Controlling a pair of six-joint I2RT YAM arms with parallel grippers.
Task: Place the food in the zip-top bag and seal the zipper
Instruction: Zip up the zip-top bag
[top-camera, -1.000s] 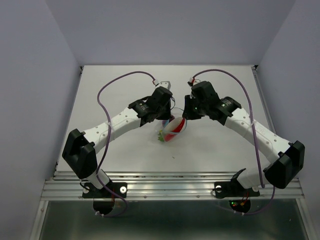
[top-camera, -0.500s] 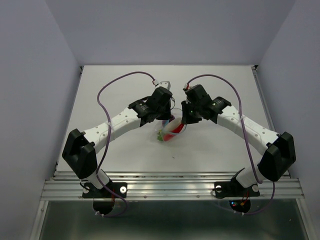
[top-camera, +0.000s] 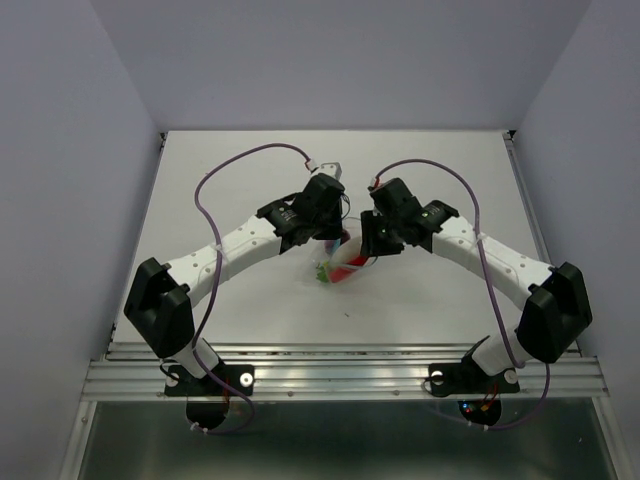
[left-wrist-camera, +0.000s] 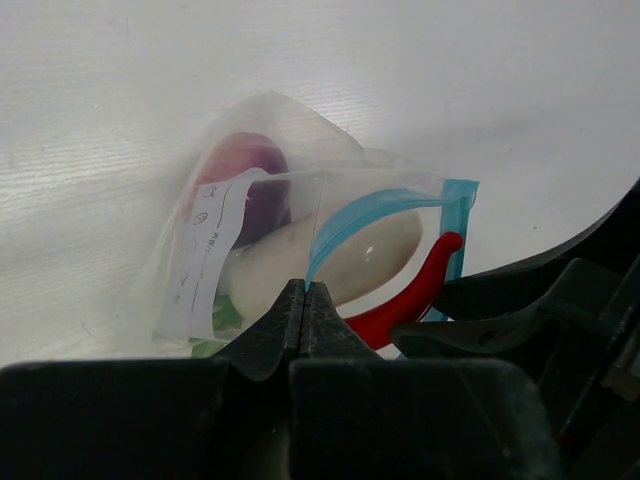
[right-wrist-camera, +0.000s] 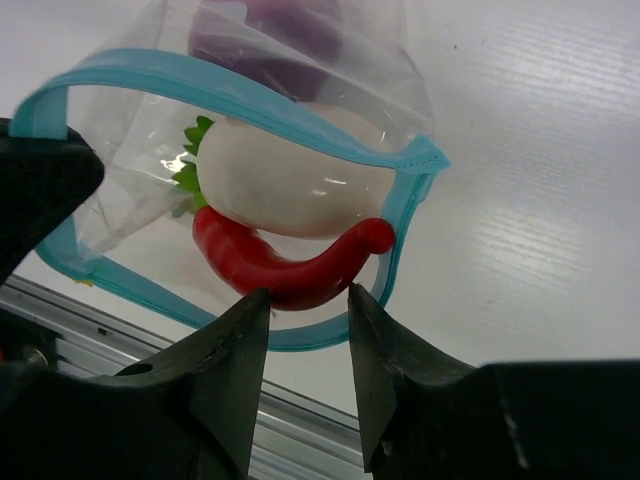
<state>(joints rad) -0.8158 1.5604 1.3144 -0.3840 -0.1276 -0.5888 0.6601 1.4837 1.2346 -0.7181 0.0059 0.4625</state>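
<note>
The clear zip-top bag (top-camera: 343, 266) hangs between both grippers over the middle of the table, its mouth gaping. My left gripper (left-wrist-camera: 305, 291) is shut on the light-blue zipper (left-wrist-camera: 350, 214) strip. Inside the bag lie the food pieces: purple onion (right-wrist-camera: 270, 35) deepest, white radish (right-wrist-camera: 300, 185) with green leaves, and red chili (right-wrist-camera: 290, 265) at the mouth. My right gripper (right-wrist-camera: 308, 300) stands open at the bag's mouth. Its two fingertips sit either side of the chili's bend, just under it, with the lower zipper lip (right-wrist-camera: 300, 338) between them.
A white paper label (left-wrist-camera: 208, 255) sits on the bag's side. The aluminium rail (top-camera: 340, 365) runs along the table's near edge. Purple cables (top-camera: 240, 160) arch above both arms. Grey walls close the table on three sides.
The right arm has come down and closer to the bag. Its jaws have widened from a narrow gap round the chili. The left gripper stays shut on the zipper, unmoved.
</note>
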